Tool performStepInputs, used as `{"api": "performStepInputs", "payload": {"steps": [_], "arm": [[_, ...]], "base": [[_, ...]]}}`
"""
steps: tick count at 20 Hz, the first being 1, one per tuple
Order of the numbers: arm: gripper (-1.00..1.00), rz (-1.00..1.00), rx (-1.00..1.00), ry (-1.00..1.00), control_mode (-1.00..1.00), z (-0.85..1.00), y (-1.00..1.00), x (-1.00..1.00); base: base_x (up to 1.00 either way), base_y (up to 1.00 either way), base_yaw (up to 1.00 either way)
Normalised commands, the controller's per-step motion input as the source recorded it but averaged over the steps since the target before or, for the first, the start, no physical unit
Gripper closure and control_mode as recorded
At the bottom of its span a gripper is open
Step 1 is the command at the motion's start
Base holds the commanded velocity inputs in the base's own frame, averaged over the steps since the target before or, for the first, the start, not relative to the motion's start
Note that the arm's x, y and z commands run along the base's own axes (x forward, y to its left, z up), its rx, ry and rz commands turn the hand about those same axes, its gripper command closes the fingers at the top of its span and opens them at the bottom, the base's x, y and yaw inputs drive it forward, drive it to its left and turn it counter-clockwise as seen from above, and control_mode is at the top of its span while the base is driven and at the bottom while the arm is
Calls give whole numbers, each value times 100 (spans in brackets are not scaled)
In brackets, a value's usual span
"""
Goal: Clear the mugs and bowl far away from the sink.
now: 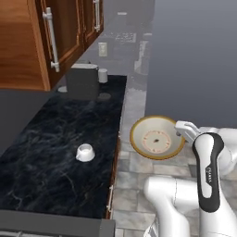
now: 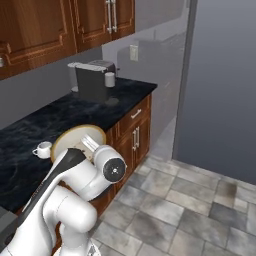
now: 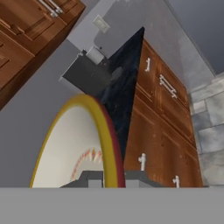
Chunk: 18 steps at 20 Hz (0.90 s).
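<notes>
Clenched on the rim of the bowl (image 1: 157, 137), claw (image 1: 179, 128) holds it tilted off the surface (image 1: 60, 139), which lies at 9 o'clock.

Mug (image 1: 85, 152) on counter (image 1: 55, 139), coffee machine (image 1: 83, 81) at counter's back, bowl (image 1: 156, 137) held off the counter's edge, above floor (image 1: 134, 166)

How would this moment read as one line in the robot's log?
gripper: shut on bowl rim | bowl: tilted, held beside counter | white mug: on counter
</notes>
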Motion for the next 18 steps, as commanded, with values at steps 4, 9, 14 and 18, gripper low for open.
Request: {"api": "performStepInputs", "payload": {"steps": [4, 9, 14, 18], "arm": [[100, 0, 0, 0, 100, 0, 0, 0], [100, 0, 0, 0, 100, 0, 0, 0], [100, 0, 0, 0, 100, 0, 0, 0], [100, 0, 0, 0, 100, 0, 0, 0]], "base": [[27, 51, 17], [19, 50, 24], [11, 28, 37], [4, 7, 44]]}}
